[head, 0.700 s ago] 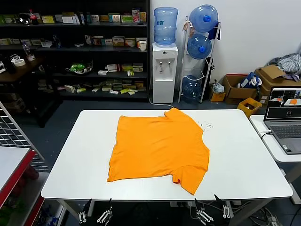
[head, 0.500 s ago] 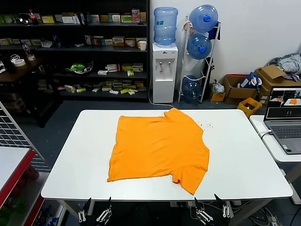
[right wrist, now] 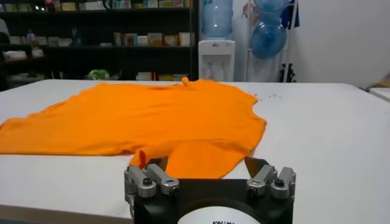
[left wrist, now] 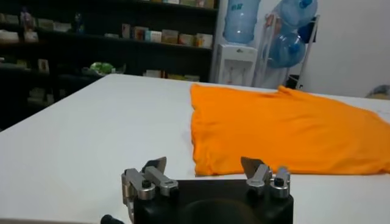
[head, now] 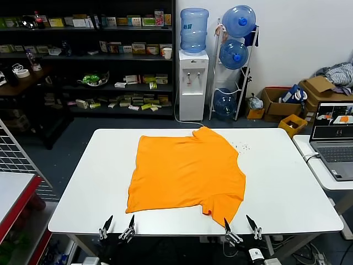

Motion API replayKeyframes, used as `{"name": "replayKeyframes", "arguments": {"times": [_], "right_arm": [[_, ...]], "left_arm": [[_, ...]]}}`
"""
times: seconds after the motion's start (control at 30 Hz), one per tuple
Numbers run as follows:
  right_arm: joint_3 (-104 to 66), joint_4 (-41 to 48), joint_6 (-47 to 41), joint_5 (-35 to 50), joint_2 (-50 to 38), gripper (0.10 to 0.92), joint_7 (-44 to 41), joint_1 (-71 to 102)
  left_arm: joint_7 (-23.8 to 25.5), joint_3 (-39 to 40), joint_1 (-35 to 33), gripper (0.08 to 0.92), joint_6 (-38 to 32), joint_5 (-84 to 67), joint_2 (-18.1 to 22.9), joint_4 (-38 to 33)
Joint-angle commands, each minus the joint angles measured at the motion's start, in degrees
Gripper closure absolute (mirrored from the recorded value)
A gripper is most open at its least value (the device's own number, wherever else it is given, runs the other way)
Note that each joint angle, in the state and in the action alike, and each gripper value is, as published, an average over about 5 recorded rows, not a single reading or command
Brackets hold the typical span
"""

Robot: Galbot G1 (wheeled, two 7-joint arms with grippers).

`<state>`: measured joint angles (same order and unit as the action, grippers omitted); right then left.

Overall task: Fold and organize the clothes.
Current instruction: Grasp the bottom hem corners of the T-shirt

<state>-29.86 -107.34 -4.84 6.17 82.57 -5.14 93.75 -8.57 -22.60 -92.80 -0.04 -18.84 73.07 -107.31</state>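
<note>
T-shirt [head: 186,173] lettering hidden — face-down

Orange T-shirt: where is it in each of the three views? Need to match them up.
Head view: orange T-shirt lies mid-table.
Left wrist view: it lies beyond the open left gripper.
Right wrist view: it lies beyond the open right gripper.
Shared landmark: water dispenser, behind the table.

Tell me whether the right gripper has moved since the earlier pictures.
Yes. The right gripper has risen against the white table's near edge, its open fingers now overlapping it near the orange T-shirt.
</note>
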Motion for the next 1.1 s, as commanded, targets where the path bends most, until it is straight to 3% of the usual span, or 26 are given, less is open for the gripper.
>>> {"name": "replayKeyframes", "arguments": {"times": [0.03, 0.23, 0.97, 1.1], "right_arm": [[2.26, 5.27, -2.76, -1.38, 1.07, 0.203, 1.46, -5.25], [2.96, 6.42, -3.25, -1.86, 1.59, 0.240, 1.79, -6.06], [3.62, 3.59, -2.01, -2.38, 1.42, 0.860, 2.79, -3.63], [3.75, 0.06, -2.05, -1.43, 0.47, 0.901, 3.60, -0.85]], "left_arm": [[-0.33, 0.65, 8.11, 0.177, 4.36, -1.84, -1.36, 5.24], [-0.45, 0.98, 7.90, 0.212, 5.71, -2.33, -1.77, 5.51], [-0.66, 2.35, 7.66, 0.831, 7.73, -2.71, -1.65, 5.37], [-1.97, 2.29, 6.26, 0.898, 7.60, -4.03, -1.88, 2.60]]}}
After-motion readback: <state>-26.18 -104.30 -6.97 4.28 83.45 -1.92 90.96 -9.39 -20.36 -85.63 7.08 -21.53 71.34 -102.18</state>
